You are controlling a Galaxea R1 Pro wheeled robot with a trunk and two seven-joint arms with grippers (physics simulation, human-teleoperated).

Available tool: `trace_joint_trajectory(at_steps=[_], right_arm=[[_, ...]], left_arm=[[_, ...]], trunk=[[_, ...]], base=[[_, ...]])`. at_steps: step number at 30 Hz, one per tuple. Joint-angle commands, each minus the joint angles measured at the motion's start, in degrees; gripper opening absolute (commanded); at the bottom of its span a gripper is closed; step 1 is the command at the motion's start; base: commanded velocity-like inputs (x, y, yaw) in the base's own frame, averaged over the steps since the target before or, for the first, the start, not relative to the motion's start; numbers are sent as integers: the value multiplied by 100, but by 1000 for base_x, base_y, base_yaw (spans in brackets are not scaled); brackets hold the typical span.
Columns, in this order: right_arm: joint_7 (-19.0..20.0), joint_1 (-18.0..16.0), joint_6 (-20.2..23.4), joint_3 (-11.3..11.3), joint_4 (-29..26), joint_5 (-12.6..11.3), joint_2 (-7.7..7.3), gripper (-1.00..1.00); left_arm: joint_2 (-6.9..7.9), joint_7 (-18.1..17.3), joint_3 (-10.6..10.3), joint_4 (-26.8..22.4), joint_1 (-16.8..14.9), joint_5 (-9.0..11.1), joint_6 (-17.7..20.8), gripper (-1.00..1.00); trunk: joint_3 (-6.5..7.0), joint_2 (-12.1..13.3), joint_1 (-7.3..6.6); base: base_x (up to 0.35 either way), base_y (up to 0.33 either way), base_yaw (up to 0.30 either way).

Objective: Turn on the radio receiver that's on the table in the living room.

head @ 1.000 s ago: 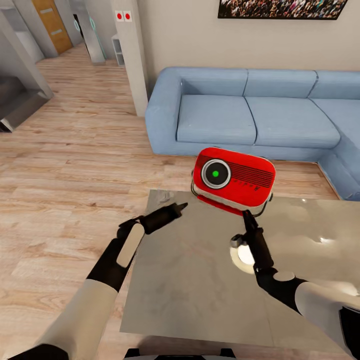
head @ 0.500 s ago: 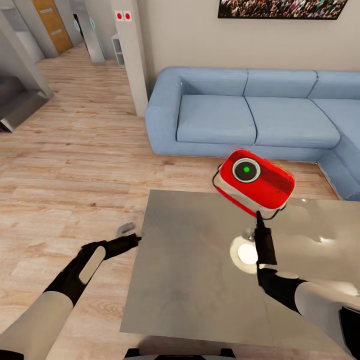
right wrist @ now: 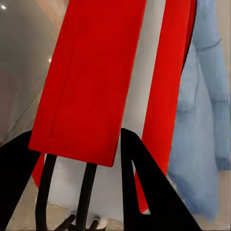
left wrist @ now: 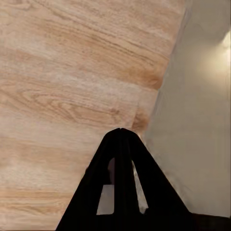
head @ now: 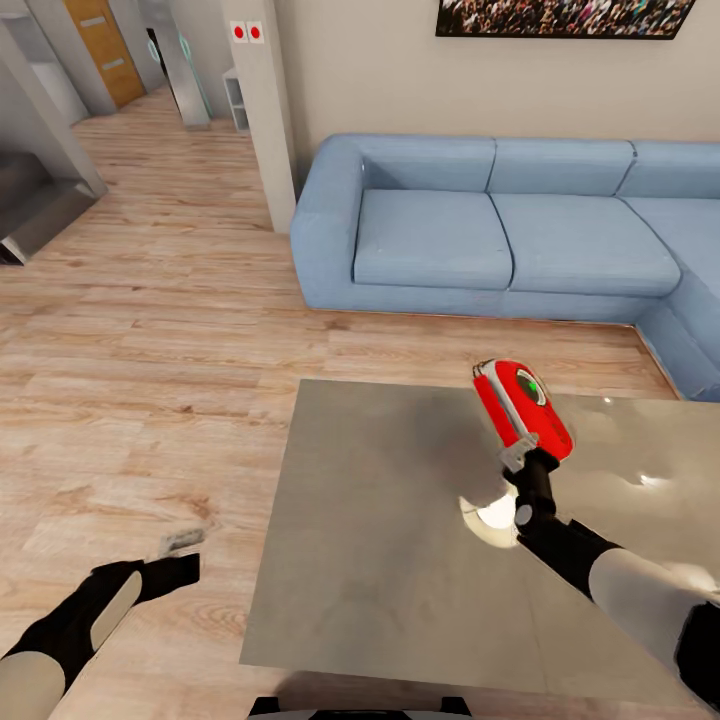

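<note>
Fingers of the right claw (head: pixel 520 462) grip the tilted radio receiver (head: pixel 522 408); left claw (head: pixel 190 562) is pinched closed, empty.

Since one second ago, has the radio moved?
Yes. The radio receiver has shifted rightward along the table's far edge and turned nearly edge-on, judged against the sofa.
</note>
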Motion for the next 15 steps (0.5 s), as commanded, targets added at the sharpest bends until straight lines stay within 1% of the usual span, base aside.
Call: trace_joint_trajectory(at_steps=[1, 4, 5, 7, 8, 10, 13, 15], right_arm=[[364, -5, -25, -320, -70, 67, -9, -100], [1495, -5, -2, -1266, -388, 66, -56, -100], [1850, -5, 11, -1554, -480, 69, -85, -100], [2473, -5, 58, -2054, -658, 75, -151, -100], [2728, -5, 137, -2267, -756, 76, -194, -100], [3133, -5, 456, -2626, -991, 78, -293, -100], [3684, -5, 1117, -3142, -1486, 79, -488, -100], [4161, -5, 1610, -3522, -1728, 74, -573, -100]], left_arm=[[14, 3, 27, 187, 3, -1, -190, -100], [2, 1, 63, 751, 5, -8, -703, -100], [-1, 0, 70, 897, 6, -9, -817, -100], [4, -1, 76, 1084, 6, -10, -973, -100], [15, -1, 78, 1133, 6, -11, -1028, -100], [29, -1, 77, 1189, 6, -16, -1099, -100], [25, -2, 73, 1253, 6, -18, -1137, -100], [17, -7, 73, 1281, 6, -18, -1145, -100]], trunk=[[1, -1, -1], [1, -1, -1], [1, -1, -1], [1, -1, -1], [1, -1, -1], [1, -1, -1], [1, -1, -1], [1, -1, -1]], base=[[0, 0, 0], [0, 0, 0], [0, 0, 0], [0, 0, 0], [0, 0, 0], [0, 0, 0], [0, 0, 0], [0, 0, 0]])
